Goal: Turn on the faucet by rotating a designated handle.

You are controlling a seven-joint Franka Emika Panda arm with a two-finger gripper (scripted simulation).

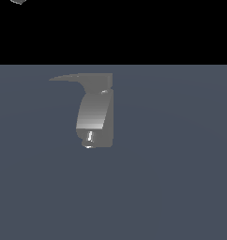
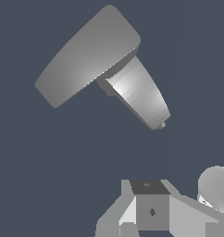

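Observation:
The grey faucet stands in the middle of the exterior view, with its shiny nozzle tip at the low end. Its handle is a thin flat lever on top that tapers to a point toward the exterior view's left. From the wrist view I look down on the broad flat handle and the tapered faucet body beneath it. My gripper is well apart from the faucet and touches nothing. Its fingers stand together with no gap, so it is shut on nothing.
The faucet stands on a plain blue-grey floor. A small grey bit of the arm pokes in at the exterior view's top edge. A rounded arm part shows beside the gripper.

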